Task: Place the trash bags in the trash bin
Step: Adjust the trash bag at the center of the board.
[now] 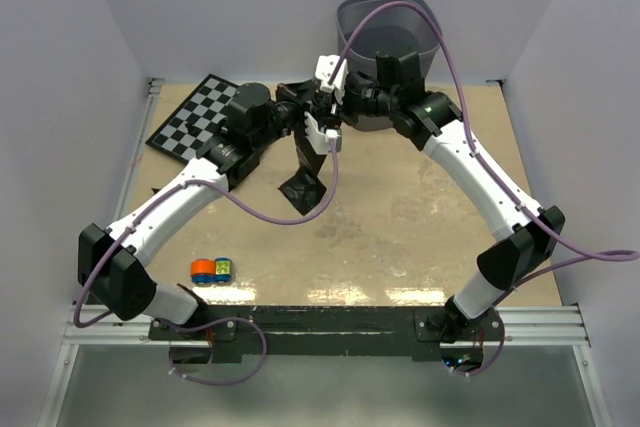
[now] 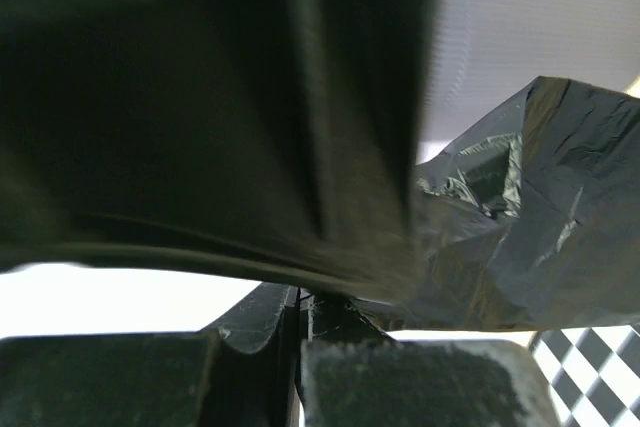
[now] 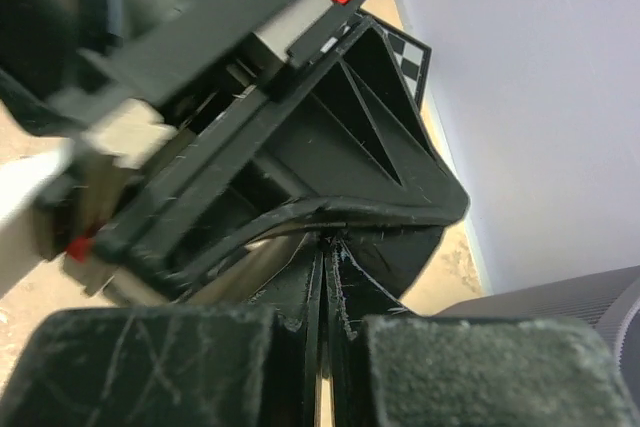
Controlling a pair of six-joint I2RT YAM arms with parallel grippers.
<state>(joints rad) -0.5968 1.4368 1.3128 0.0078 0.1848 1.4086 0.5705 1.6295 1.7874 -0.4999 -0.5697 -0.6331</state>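
Note:
A black trash bag (image 1: 305, 175) hangs from both grippers over the table's back middle, its lower end bunched on the tabletop. My left gripper (image 1: 298, 113) and right gripper (image 1: 330, 107) meet tip to tip at the bag's top, just in front of the grey trash bin (image 1: 392, 37). In the left wrist view, the gripper (image 2: 300, 299) is shut on black film and the crinkly bag (image 2: 530, 227) spreads to the right. In the right wrist view, the gripper (image 3: 325, 244) is shut on a thin black fold, with the left gripper filling the view behind. The bin's rim (image 3: 590, 302) shows at lower right.
A chessboard (image 1: 193, 117) lies at the back left, under the left arm; it also shows in the left wrist view (image 2: 590, 377). A small orange and blue toy (image 1: 212, 269) sits near the front left. Purple cables loop over both arms. White walls close in on three sides.

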